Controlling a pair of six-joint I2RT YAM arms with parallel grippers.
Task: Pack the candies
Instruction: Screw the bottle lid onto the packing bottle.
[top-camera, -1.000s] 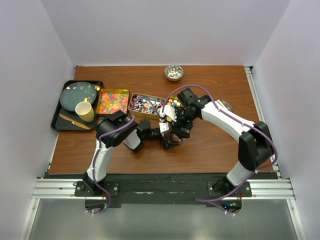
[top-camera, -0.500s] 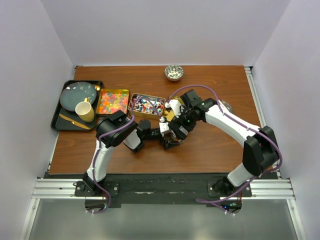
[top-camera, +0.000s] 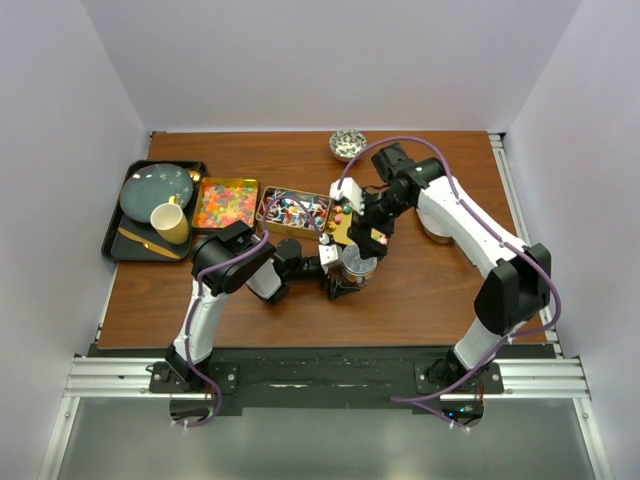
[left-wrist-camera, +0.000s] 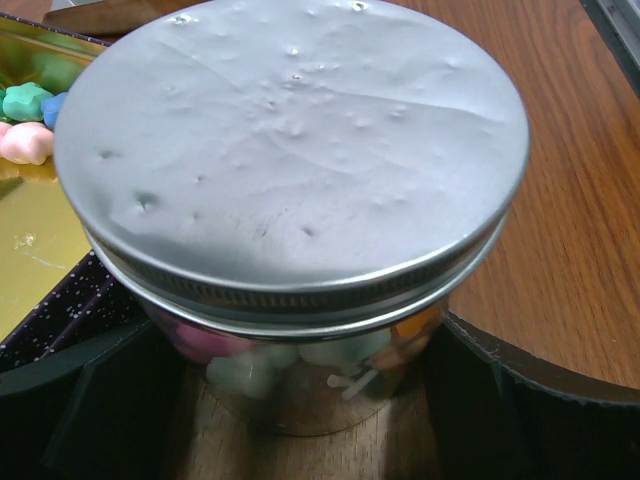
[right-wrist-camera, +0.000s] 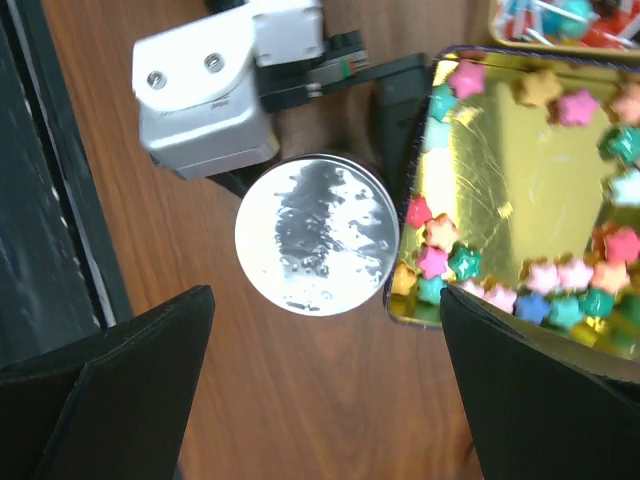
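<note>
Left wrist view shows us clasping the lidded jar (left-wrist-camera: 290, 180) of candies (left-wrist-camera: 205, 345) in our left gripper (left-wrist-camera: 310, 400) to steady it, while our right gripper (right-wrist-camera: 320, 390) hangs empty, jaws spread, above.

Table (top-camera: 430, 290) with jar (top-camera: 357, 262), tins (top-camera: 225, 203), tray (top-camera: 113, 242), bowl (top-camera: 348, 145)

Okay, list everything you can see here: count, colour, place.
Clear glass jar with silver metal lid: one, candies inside, centre.
Gummies: many, orange-yellow, left gold tin.
Wrapped candies: many, red-blue-white, middle gold tin.
Star-shaped candies: many, pastel, right gold tin beside jar.
Patterned bowl: one, black-white, far edge.
Black tray: one, far left, holding grey plate, yellow cup, gold utensil.
Left pincer: black, closed on jar.
Right pincer: black, open above jar.
</note>
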